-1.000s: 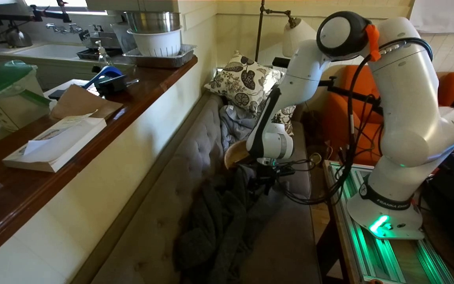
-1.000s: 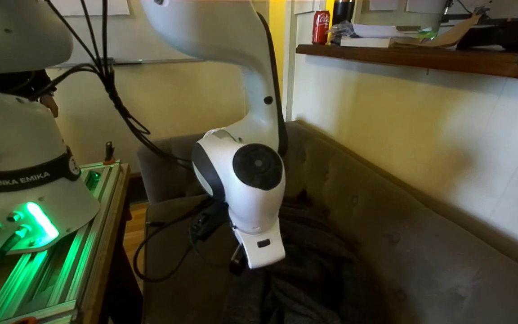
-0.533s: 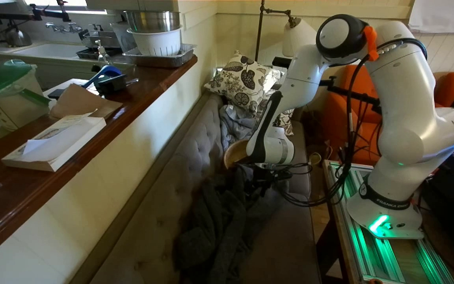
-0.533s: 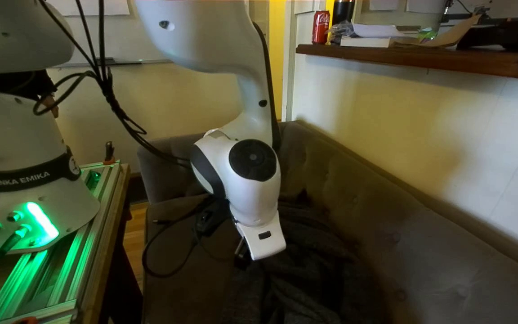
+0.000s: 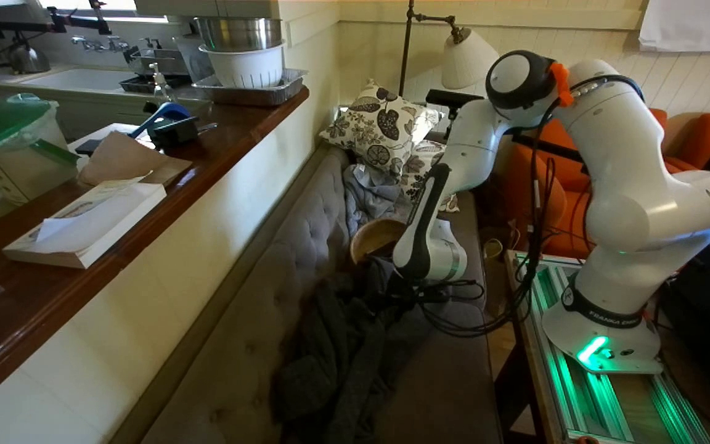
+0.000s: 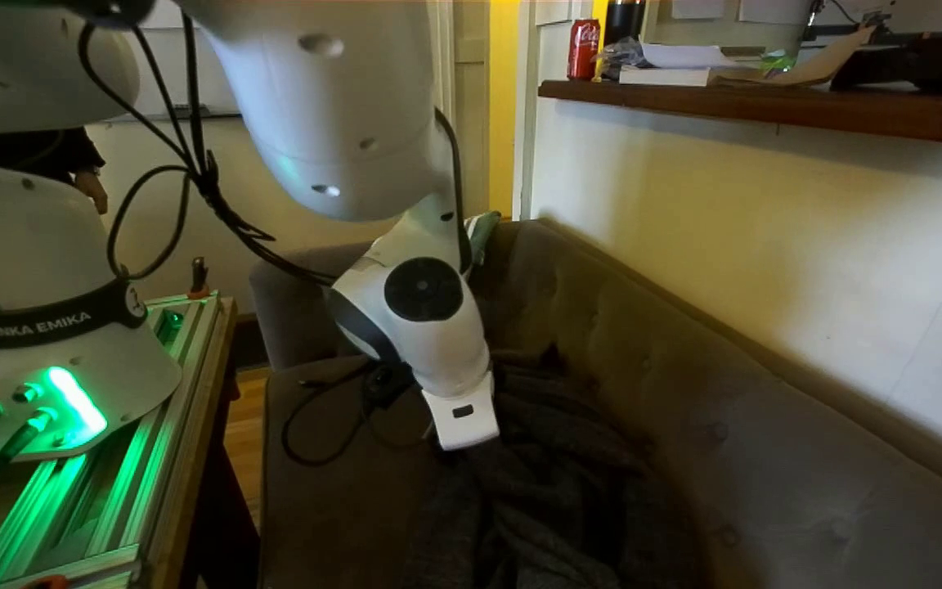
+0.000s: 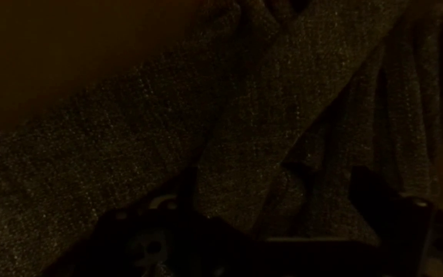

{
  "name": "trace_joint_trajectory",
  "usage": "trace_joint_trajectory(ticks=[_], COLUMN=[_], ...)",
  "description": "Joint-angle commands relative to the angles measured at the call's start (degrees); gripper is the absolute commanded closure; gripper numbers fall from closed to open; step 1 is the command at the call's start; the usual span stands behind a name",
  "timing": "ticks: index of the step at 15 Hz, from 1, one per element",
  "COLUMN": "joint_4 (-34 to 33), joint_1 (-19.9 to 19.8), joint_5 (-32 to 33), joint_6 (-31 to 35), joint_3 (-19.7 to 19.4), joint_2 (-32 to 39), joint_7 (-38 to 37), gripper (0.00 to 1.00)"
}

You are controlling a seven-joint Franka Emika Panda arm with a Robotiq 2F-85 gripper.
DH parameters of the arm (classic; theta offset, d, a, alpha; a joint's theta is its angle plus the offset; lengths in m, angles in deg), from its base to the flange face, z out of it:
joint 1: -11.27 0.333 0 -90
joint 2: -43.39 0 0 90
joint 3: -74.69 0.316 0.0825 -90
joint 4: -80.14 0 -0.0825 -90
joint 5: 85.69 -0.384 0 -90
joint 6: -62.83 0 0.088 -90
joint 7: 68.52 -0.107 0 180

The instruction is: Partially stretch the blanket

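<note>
A big soft dark grey blanket (image 5: 342, 351) lies all crumpled on a grey cloth couch (image 5: 447, 376), closer to the back edge of the seat than the front. The black two-finger gripper (image 7: 277, 173) is low over it with its fingers spread wide, and a round tan bowl (image 5: 375, 239) sits just beside one end of the blanket.

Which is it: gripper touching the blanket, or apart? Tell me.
Cannot tell: the wrist view shows the open gripper in front of the blanket, too dark to settle contact or gap.
</note>
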Motion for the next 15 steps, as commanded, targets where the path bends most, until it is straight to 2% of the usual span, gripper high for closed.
trace_joint_trajectory(ticks=[1,4,6,9,10,12,15], joint_4=[-1.32,-3.31,-4.99,-7.65,-8.58,-10.08,-11.95], joint_1=[4.67,8.51,10.30,15.12,16.50,19.15,22.21], joint_5=[10.74,18.05,21.64,23.25,23.52,23.36,23.32], joint_6=[10.71,17.28,20.61,23.55,24.22,24.61,24.99], joint_3=[-5.16,-8.06,-8.64,-9.97,-10.47,-11.32,-12.40], joint_2=[7.19,12.27,15.05,17.27,17.93,18.68,19.46], joint_7=[-8.08,-14.15,-17.54,-20.89,-21.57,-22.90,-24.76], gripper=[0.00,0.00,0.00,0.00,0.25,0.34,0.56])
